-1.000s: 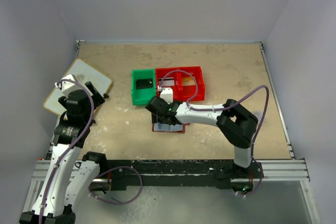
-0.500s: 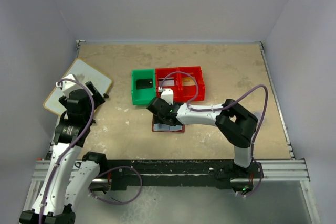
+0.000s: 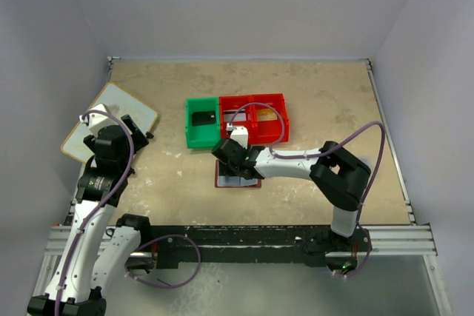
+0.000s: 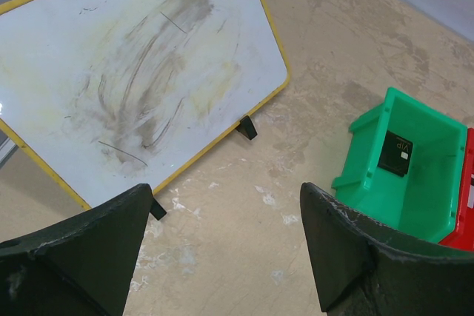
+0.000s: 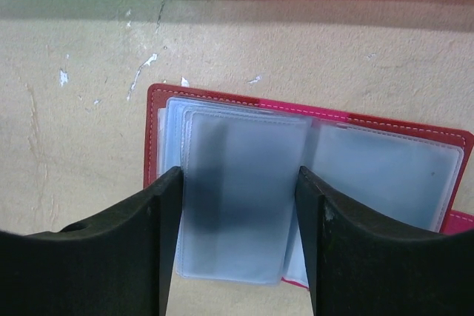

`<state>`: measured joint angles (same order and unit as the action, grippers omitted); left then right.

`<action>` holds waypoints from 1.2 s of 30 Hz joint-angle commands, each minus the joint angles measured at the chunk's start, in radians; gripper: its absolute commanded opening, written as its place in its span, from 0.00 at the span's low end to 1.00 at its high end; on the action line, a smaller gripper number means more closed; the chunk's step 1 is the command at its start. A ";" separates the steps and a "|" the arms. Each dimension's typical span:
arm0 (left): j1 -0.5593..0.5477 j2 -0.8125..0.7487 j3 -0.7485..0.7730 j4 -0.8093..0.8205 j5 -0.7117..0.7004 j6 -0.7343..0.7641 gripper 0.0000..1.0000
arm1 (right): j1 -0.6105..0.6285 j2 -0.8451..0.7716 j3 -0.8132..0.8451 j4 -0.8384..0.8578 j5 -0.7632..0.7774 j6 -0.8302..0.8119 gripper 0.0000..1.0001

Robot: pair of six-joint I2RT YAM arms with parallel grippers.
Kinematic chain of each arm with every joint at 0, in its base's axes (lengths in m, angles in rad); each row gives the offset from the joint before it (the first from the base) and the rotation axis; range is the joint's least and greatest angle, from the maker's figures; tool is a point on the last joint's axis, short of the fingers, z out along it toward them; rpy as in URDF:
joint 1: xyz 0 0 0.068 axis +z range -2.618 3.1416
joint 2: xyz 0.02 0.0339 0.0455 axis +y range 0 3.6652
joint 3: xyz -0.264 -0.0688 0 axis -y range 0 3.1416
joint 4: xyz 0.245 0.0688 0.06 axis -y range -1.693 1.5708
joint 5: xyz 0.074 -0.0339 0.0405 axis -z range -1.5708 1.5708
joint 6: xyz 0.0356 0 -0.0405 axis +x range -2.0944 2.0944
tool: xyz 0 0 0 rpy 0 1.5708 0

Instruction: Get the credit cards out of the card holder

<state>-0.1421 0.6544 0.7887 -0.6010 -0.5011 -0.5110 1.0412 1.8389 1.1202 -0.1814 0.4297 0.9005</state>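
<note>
**Right tool.** The right tool [image 5: 238,175] is positioned over the card holder [image 5: 385,157]. Its fingers [image 5: 159,242] stand apart, one at each side edge of the left-hand stack of clear sleeves. The frames do not show whether the fingers press on the sleeve edges. No card is held.

**Card holder.** The card holder [image 3: 248,181] lies open and flat on the table [image 3: 318,101], near the table centre. It sits just at 6 o'clock of the bin tray, with a strip of bare table between them. In the right wrist view the maroon cover frames pale blue-clear sleeves on both halves. A dark band shows through the left stack; whether it is a card or a shadow cannot be told.

**Credit cards.** A black card [image 4: 397,155] lies flat on the floor of the green compartment [image 4: 426,205]. This compartment forms the 9 o'clock end of the tray, and the red compartments [image 3: 278,135] adjoin it at 3 o'clock.

**Left tool.** The left tool [image 4: 224,190] is above the 9 o'clock side of the table, well apart from the card holder. Its fingers are spread wide with nothing between them. A white board [image 4: 148,72] with a yellow rim lies at 10 o'clock of the table, and the green compartment lies at 3 o'clock in the left wrist view.
</note>
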 commanded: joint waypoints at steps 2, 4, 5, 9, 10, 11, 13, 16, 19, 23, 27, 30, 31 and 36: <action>0.006 0.001 0.015 0.023 0.013 0.016 0.78 | 0.002 -0.046 -0.015 0.000 -0.006 0.015 0.55; 0.006 -0.006 0.015 0.022 0.013 0.017 0.78 | 0.001 -0.046 -0.012 -0.003 -0.011 0.013 0.56; 0.006 -0.009 0.014 0.023 0.013 0.016 0.78 | 0.000 -0.045 -0.009 -0.005 -0.013 0.011 0.59; 0.006 -0.013 0.010 0.027 0.016 0.016 0.78 | 0.000 -0.056 -0.010 -0.008 -0.017 0.011 0.64; 0.006 -0.010 0.010 0.029 0.020 0.017 0.78 | 0.001 -0.061 -0.014 -0.006 -0.016 0.013 0.64; 0.006 -0.008 0.011 0.029 0.024 0.017 0.78 | 0.000 -0.067 -0.021 -0.003 -0.018 0.015 0.65; 0.004 -0.002 0.012 0.031 0.034 0.019 0.78 | 0.001 -0.076 -0.033 0.008 -0.022 0.017 0.65; 0.006 0.005 0.013 0.030 0.041 0.020 0.78 | 0.000 -0.078 -0.046 0.023 -0.031 0.012 0.61; 0.006 0.005 0.014 0.028 0.034 0.021 0.78 | 0.001 -0.075 -0.049 0.029 -0.036 0.009 0.58; 0.006 0.001 0.012 0.026 0.030 0.020 0.78 | 0.001 -0.077 -0.046 0.029 -0.034 0.005 0.59; 0.005 0.002 0.012 0.027 0.033 0.019 0.78 | 0.000 -0.085 -0.058 0.046 -0.040 0.004 0.63; 0.006 0.002 0.012 0.028 0.035 0.020 0.78 | 0.000 -0.081 -0.058 0.045 -0.044 0.006 0.67; 0.004 0.003 0.012 0.028 0.035 0.019 0.78 | 0.000 -0.080 -0.056 0.045 -0.044 0.005 0.67; 0.005 0.005 0.013 0.028 0.035 0.020 0.78 | -0.001 -0.077 -0.056 0.046 -0.047 0.007 0.68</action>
<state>-0.1421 0.6609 0.7887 -0.6010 -0.4744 -0.5106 1.0412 1.7992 1.0710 -0.1497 0.3893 0.9047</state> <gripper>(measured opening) 0.786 0.682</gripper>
